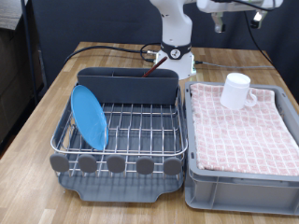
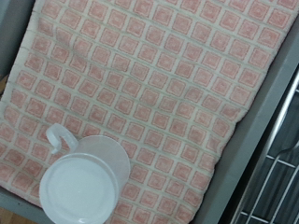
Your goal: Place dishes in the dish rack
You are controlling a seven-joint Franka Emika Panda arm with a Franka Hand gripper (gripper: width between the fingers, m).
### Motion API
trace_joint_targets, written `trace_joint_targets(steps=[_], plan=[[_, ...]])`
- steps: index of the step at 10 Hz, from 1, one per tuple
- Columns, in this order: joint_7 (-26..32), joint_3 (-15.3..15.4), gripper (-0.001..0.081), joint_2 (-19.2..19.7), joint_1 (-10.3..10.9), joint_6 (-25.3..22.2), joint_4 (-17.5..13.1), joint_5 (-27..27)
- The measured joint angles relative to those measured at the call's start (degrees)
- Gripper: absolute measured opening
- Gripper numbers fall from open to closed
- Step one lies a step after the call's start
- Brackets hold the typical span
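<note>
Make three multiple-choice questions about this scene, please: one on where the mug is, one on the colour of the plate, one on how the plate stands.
1. Where is the mug?
A. on the pink checked cloth in the grey crate
B. inside the dish rack
C. on the bare table

2. What colour is the plate?
A. white
B. light blue
C. red

3. How does the plate stand?
A. flat on the table
B. on edge in the dish rack
C. flat on the cloth

Answers:
1 A, both views show the white mug on the checked cloth.
2 B, it is light blue in the exterior view.
3 B, it leans on edge at the rack's left in the exterior view.

The pincer hangs high above the crate.
</note>
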State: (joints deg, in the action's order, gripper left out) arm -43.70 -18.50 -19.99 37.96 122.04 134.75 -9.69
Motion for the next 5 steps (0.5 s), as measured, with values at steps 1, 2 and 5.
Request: trace_joint_targets(steps=[1,2,5], plan=[[-2.0,1.4,0.0802,0.0,0.3,-0.4,0.0,0.0],[-3.2,2.5,0.0802,0.0,0.5,-0.4,0.0,0.0],[-4.1,4.4,0.0802,0.0,0.7,-0.6,-0.1,0.2]])
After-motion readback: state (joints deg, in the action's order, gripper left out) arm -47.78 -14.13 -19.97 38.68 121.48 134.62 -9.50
